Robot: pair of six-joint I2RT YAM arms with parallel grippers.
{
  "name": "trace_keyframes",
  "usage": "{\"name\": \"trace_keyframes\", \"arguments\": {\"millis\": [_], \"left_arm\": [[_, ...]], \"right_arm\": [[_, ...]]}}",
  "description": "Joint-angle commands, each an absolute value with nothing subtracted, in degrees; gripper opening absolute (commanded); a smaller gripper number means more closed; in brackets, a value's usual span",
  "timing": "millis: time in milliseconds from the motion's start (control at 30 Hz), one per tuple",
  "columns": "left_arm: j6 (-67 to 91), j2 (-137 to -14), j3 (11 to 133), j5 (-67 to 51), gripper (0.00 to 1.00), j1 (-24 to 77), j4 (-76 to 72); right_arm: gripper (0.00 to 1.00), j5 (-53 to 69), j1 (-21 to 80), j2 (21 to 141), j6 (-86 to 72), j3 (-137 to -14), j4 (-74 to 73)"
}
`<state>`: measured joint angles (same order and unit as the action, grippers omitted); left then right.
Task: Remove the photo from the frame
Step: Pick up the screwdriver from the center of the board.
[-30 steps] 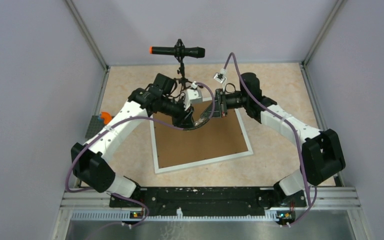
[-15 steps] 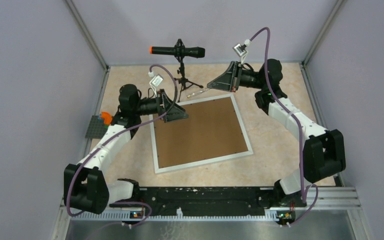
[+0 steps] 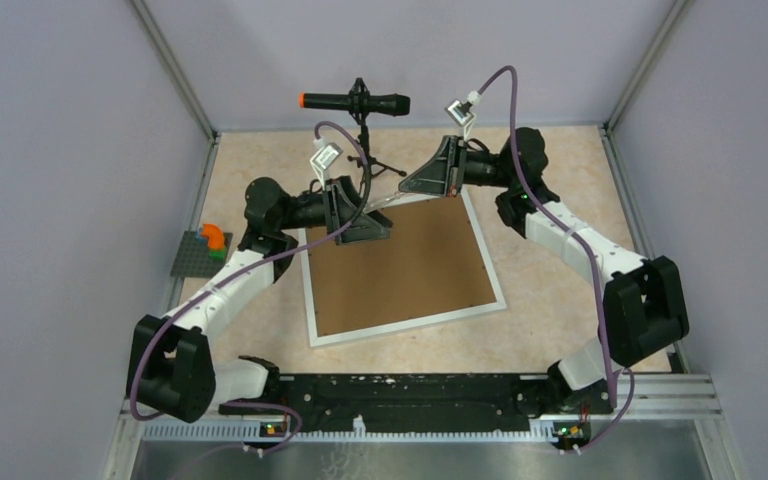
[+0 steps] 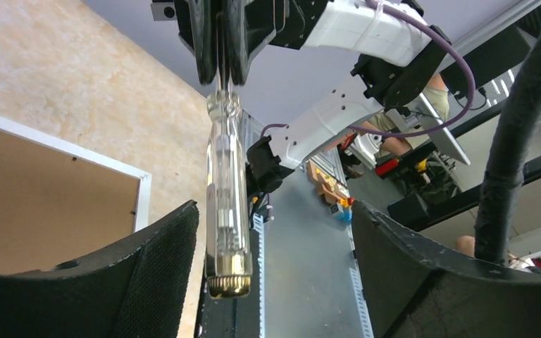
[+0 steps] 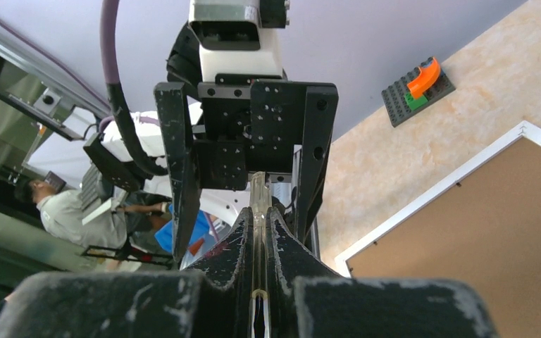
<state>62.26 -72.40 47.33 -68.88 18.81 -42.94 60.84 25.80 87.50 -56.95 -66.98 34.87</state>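
Above the far edge of the face-down frame (image 3: 410, 320), a screwdriver (image 4: 227, 211) is clamped in the right gripper's (image 4: 220, 74) jaws. The left gripper's (image 4: 275, 239) jaws are spread around its handle, so a handover is judged in hand. Next, the backing board (image 3: 400, 260) must be levered free.

Black microphone (image 3: 355, 102) with an orange tip, horizontal on a small tripod (image 3: 368, 160) at the far edge of the beige mottled table (image 3: 260, 160). Grey toy-brick plate (image 3: 190, 258) at the left edge, bearing a curved orange piece (image 3: 213, 236) and a green brick (image 5: 413, 101). Clear-handled screwdriver (image 4: 225, 197), raised above the table.
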Motion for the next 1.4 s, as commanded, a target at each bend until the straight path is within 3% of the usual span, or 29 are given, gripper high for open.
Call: {"name": "trace_keyframes", "arguments": {"millis": [0,333,833,933,1233,1367], "left_arm": [[70.3,-74.1,46.8,-66.9,0.76,18.7,-52.3],[86.2,-74.4,39.1,-56.3,0.63,16.7,-66.8],[90.1,-75.8,39.6,-54.0,0.55,16.4,-68.3],[89.8,-76.1,40.1,-54.0,0.48,16.9,-69.2],[89.9,-77.9,41.9,-53.3,0.40,18.0,-71.0],[89.6,-78.1,41.9,-53.2,0.27,18.1,-71.9]], "right_arm": [[0.00,60.5,26.6,85.2,-52.8,-66.6,36.0],[0.00,57.6,26.7,81.9,-41.6,-64.9,34.4],[0.00,57.1,28.8,82.8,-35.8,-65.9,36.7],[0.00,56.8,29.4,83.4,-35.3,-66.2,36.4],[0.00,57.0,30.6,83.8,-34.6,-66.3,36.6],[0.00,57.5,30.6,83.8,-34.2,-66.2,35.9]]}}
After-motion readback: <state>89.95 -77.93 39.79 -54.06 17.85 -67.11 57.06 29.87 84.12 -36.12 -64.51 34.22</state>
